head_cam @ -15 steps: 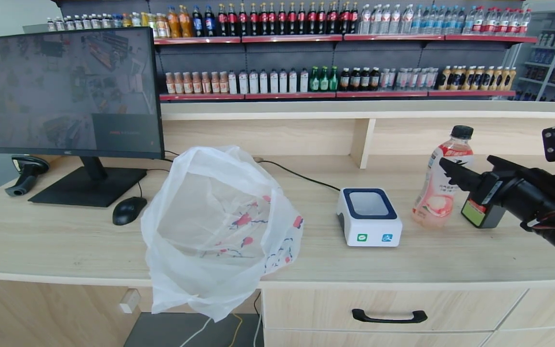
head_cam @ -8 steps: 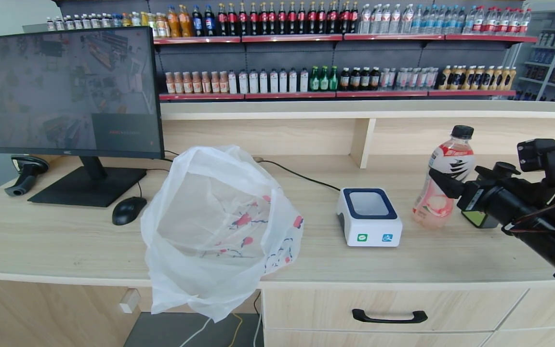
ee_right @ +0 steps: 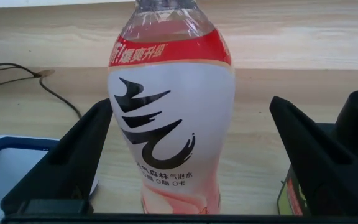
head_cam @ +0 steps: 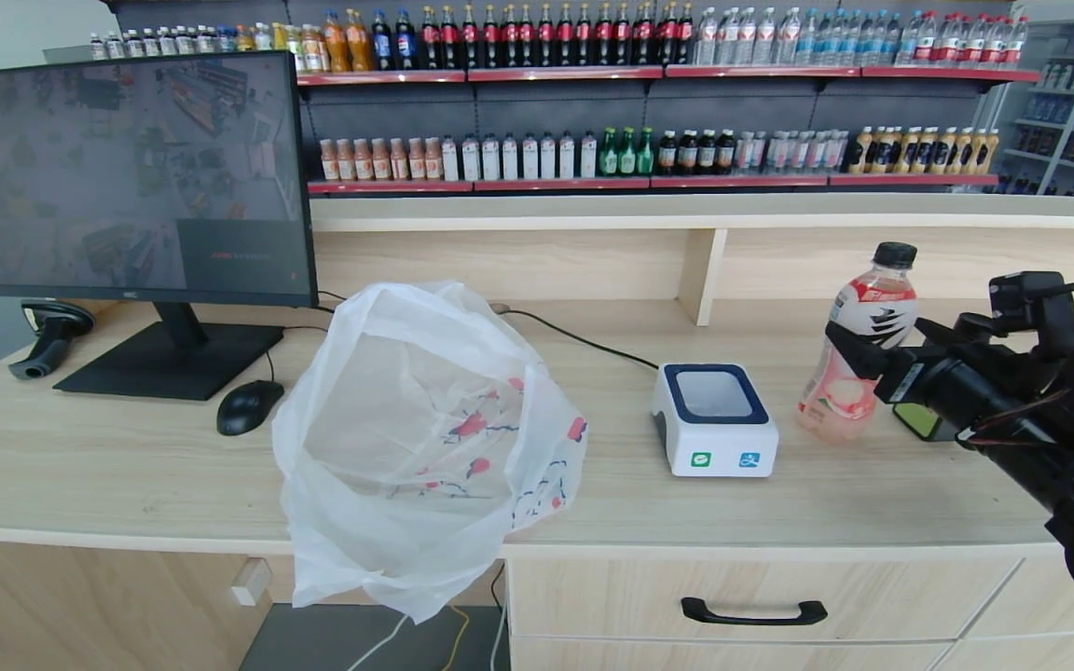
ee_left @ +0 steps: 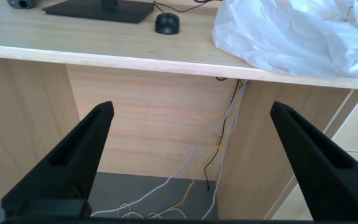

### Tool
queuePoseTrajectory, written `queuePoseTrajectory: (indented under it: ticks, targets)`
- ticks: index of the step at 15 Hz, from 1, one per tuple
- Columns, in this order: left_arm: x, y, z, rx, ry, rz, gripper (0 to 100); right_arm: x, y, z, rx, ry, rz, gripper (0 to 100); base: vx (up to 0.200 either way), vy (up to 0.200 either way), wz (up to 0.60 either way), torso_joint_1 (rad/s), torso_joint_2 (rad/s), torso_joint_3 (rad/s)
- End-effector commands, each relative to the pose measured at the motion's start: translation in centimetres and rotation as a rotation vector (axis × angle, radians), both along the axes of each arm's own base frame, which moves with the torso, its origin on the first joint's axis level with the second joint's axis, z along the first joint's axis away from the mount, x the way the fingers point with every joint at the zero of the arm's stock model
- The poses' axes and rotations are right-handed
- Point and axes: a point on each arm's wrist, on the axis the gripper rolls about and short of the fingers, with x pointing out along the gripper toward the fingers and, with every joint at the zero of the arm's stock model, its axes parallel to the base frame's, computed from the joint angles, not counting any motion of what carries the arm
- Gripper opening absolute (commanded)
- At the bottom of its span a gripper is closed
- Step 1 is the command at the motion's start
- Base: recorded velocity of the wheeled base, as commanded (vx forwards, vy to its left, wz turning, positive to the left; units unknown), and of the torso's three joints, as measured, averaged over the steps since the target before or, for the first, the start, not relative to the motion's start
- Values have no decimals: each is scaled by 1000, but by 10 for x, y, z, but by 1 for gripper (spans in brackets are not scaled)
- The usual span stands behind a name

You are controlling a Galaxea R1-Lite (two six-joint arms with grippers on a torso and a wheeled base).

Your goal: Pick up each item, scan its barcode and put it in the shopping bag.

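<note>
Head view: bottle [head_cam: 873, 298] upright on counter [head_cam: 80, 466], just right of scanner [head_cam: 713, 419]. Right gripper [head_cam: 849, 347] level with its label. Shopping bag [head_cam: 425, 438] well left, mouth open.

Left wrist view: left gripper [ee_left: 191, 155] spread, empty, below counter edge.

Right wrist view: fingers wide either side of bottle, apparently not touching. Full drink, likely hefty, with slippery smooth sleeve. Clamp mid-label, firmly.
</note>
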Motion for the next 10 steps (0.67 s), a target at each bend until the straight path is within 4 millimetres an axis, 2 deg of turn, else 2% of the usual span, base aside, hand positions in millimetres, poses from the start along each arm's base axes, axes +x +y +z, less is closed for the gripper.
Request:
queuePoseTrajectory:
  ticks: [1,10]
  targets:
    - [0,0,0,0,-1,0,100,3,0,-6,-1,20,1,100,0,0,0,0,0,0]
    - [0,0,0,0,-1,0,100,18,1,-24,0,30,6,100,0,0,0,0,0,0]
